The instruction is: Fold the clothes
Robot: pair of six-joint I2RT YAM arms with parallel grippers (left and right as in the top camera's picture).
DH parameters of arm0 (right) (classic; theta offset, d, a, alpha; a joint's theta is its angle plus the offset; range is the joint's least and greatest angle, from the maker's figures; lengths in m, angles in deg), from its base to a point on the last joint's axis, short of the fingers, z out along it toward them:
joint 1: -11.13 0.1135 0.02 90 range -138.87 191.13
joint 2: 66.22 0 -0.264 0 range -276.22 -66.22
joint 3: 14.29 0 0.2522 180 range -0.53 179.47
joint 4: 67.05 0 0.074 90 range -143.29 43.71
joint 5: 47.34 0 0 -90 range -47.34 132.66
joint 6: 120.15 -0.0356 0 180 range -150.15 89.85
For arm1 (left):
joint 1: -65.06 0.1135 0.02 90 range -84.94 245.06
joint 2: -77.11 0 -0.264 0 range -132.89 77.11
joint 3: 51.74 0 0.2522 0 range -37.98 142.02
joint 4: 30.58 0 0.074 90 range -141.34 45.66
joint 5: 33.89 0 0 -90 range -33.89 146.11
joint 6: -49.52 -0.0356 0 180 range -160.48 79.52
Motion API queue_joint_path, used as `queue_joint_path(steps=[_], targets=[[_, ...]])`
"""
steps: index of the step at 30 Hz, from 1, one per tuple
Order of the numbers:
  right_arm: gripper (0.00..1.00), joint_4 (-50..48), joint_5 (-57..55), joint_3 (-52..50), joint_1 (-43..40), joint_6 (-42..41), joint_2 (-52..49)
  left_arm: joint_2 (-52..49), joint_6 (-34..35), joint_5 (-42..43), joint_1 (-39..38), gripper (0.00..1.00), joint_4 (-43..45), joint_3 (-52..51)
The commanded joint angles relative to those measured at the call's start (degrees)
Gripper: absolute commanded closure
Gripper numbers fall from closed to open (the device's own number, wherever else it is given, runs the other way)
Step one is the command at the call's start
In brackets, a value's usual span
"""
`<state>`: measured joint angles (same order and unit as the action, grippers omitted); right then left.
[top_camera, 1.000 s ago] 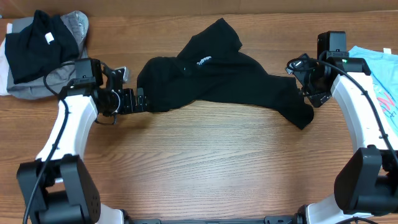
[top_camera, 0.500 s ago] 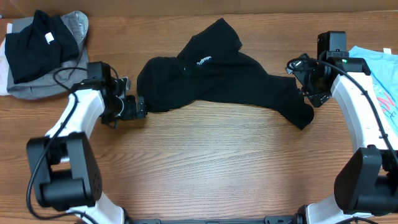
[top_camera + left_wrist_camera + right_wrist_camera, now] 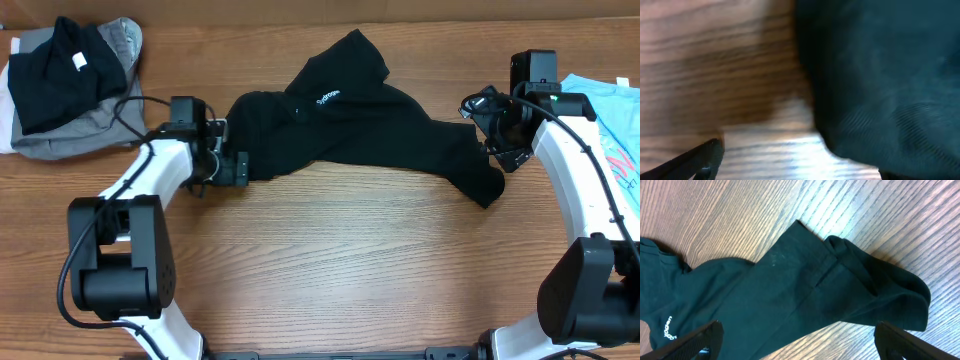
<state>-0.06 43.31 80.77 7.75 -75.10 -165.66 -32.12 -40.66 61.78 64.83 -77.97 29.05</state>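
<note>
Black T-shirt (image 3: 360, 130) is lying crumpled on the tabletop (image 3: 330, 270); we are hovering spread left pincer (image 3: 238, 168) at its left edge, spread right pincer (image 3: 480, 112) by its sleeve, aiming to pinch hems low.

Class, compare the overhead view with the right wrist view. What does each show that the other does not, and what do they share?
Only the overhead view: both arms, the left gripper at the left edge of the black T-shirt, a black shirt with a white tag lying on a grey shirt at far left, and a light blue shirt at the right edge.
Only the right wrist view: the sleeve hem and its stitching up close, framed by the open fingers of the right gripper.
Both: the black T-shirt, its white lettering and the wooden table.
</note>
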Motion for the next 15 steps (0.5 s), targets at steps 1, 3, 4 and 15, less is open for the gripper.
queue_joint_path(steps=[1,3,4,15], targets=[[0.0,-0.04,-0.11,0.02,-0.13,-0.04,0.2,-3.17,-1.18,-1.95,-1.36,0.0,1.2,0.59],[0.0,-0.02,-0.11,0.02,-0.13,-0.04,0.2,-4.72,-1.18,-2.1,-1.57,0.0,2.05,0.59],[0.0,-0.04,-0.11,0.02,-0.13,-0.04,0.2,-5.35,-1.18,-2.69,-1.57,0.0,2.36,0.59],[0.09,0.0,-0.11,0.02,-0.13,-0.04,0.2,-6.16,-2.82,-2.19,-1.64,0.0,6.82,0.61]])
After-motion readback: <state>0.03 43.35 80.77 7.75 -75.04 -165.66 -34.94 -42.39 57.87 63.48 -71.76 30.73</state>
